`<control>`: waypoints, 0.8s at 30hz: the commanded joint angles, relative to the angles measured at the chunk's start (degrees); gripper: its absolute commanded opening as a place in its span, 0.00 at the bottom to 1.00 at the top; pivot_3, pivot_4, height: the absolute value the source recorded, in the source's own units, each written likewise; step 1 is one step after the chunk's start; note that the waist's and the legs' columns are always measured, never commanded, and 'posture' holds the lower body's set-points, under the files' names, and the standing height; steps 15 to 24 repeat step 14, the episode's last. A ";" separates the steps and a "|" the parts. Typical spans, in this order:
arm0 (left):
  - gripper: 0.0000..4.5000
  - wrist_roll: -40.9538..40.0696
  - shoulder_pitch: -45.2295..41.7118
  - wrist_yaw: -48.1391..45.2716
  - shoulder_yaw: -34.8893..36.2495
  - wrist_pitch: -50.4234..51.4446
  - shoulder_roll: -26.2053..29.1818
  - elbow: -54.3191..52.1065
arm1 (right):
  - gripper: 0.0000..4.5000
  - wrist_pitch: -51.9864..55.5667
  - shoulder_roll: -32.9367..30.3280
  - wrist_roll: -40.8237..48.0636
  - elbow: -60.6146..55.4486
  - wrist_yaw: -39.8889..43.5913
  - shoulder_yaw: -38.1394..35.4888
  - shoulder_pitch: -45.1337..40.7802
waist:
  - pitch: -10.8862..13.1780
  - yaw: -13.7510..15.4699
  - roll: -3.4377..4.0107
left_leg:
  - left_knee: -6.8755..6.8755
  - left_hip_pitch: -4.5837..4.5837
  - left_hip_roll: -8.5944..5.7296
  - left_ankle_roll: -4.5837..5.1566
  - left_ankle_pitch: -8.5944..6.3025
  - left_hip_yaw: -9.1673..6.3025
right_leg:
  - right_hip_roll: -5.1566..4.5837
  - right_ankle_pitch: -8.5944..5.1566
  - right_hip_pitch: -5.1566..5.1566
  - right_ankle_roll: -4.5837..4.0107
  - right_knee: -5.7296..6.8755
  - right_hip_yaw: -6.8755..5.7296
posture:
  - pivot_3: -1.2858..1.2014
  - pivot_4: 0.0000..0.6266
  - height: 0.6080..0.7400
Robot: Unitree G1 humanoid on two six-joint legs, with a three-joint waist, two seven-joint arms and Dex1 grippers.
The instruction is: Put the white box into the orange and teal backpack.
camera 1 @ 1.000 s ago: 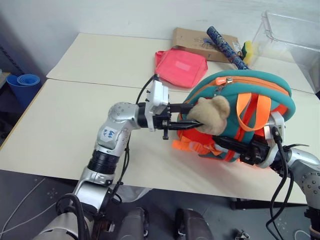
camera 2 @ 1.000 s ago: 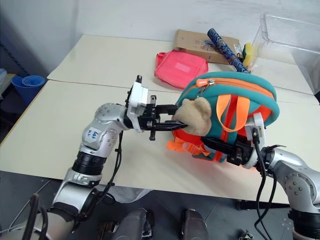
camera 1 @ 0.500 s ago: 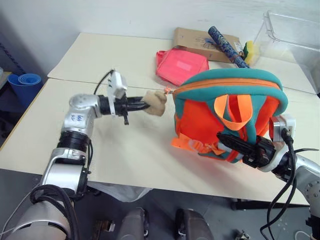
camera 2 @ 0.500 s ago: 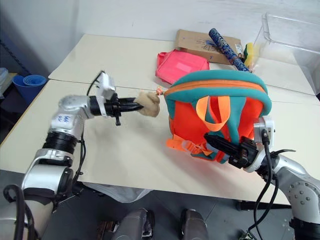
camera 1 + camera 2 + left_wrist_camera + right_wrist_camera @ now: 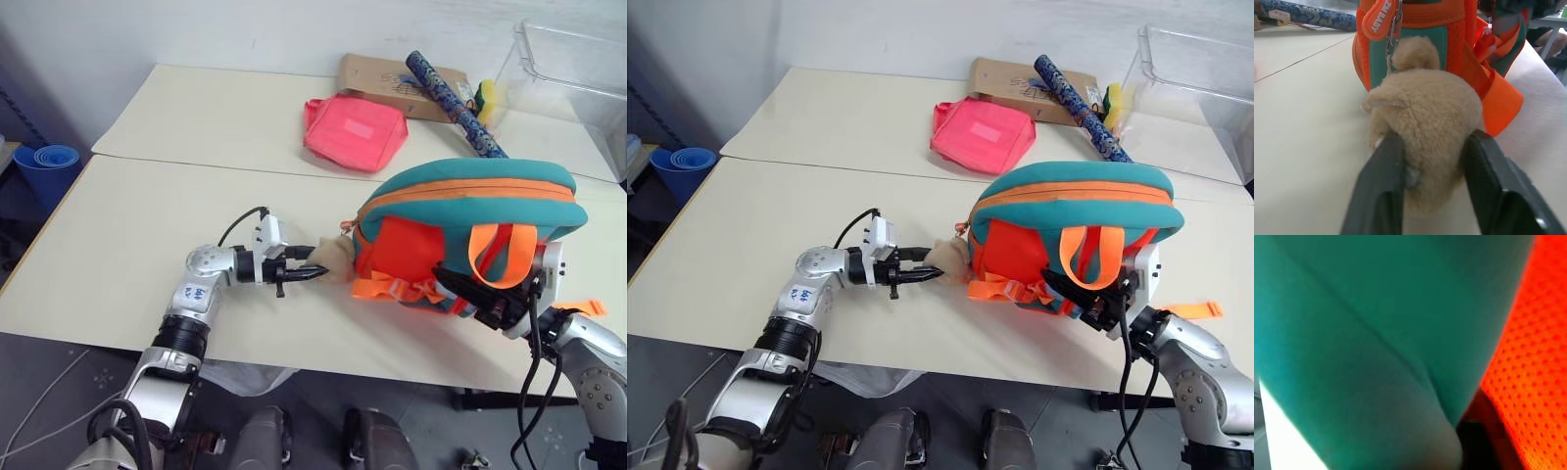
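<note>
The orange and teal backpack (image 5: 470,201) lies on the table's near right part, its zipped teal top facing up. Its tan plush bear head (image 5: 335,259) rests on the table at the backpack's left side. My left gripper (image 5: 306,272) is level just above the table and stands open, with the bear head (image 5: 1425,112) between its two black fingers (image 5: 1383,186). My right gripper (image 5: 477,294) is tucked under the backpack's front among the orange loops, against teal fabric (image 5: 1361,333). The white box is out of view.
A pink-red pouch (image 5: 355,132) lies behind the backpack. Further back are a cardboard box (image 5: 387,83), a blue patterned roll (image 5: 453,93) and a clear plastic bin (image 5: 578,73). A rolled-up blue mat stands off the table's left edge.
The backpack has come down from upright and now lies lower on the table. My left gripper sank to the tabletop with the bear head. My right gripper dropped a little.
</note>
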 commanded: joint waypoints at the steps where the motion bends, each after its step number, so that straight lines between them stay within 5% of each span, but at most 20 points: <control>1: 0.69 -3.77 5.92 -1.67 5.52 1.66 6.81 -9.04 | 0.51 -9.83 -2.56 -5.88 0.34 5.62 -4.41 5.03 | -0.01 -0.33 0.01 | -0.02 0.01 0.03 -0.04 -0.02 0.01 | 0.05 0.00 0.01 0.00 0.00 0.00 | 0.52 0.24 1.00; 4: 0.89 -6.29 14.34 -4.18 8.93 2.79 13.00 -15.65 | 0.74 -18.16 -5.82 -9.70 5.22 12.69 -9.61 11.64 | -0.01 -0.45 0.03 | -0.09 0.08 0.06 -0.05 -0.03 0.02 | 0.08 0.00 0.07 0.00 -0.04 -0.01 | 0.52 0.24 1.00; 7: 0.91 -5.68 21.21 -3.10 12.25 0.36 16.67 -18.87 | 0.97 -23.48 -7.47 -10.90 11.67 14.84 -14.03 12.85 | -0.01 -0.39 0.03 | -0.06 0.18 0.02 0.01 -0.07 0.04 | -0.08 0.00 0.16 0.00 -0.25 0.06 | 0.52 0.24 1.00; 14: 0.91 -4.41 31.22 1.24 15.76 -0.85 20.04 -24.56 | 0.99 -38.81 -10.47 -16.96 27.84 19.34 -14.39 8.08 | 0.00 -0.17 0.05 | -0.23 0.25 0.01 -0.39 -0.27 0.01 | -0.39 -0.02 0.12 -0.04 -0.31 -0.10 | 0.52 0.24 1.00; 24: 0.91 -4.41 31.22 1.24 15.76 -0.85 20.04 -24.56 | 0.99 -38.81 -10.47 -16.96 27.84 19.34 -14.39 8.08 | 0.00 -0.17 0.05 | -0.23 0.25 0.01 -0.39 -0.27 0.01 | -0.39 -0.02 0.12 -0.04 -0.31 -0.10 | 0.52 0.24 1.00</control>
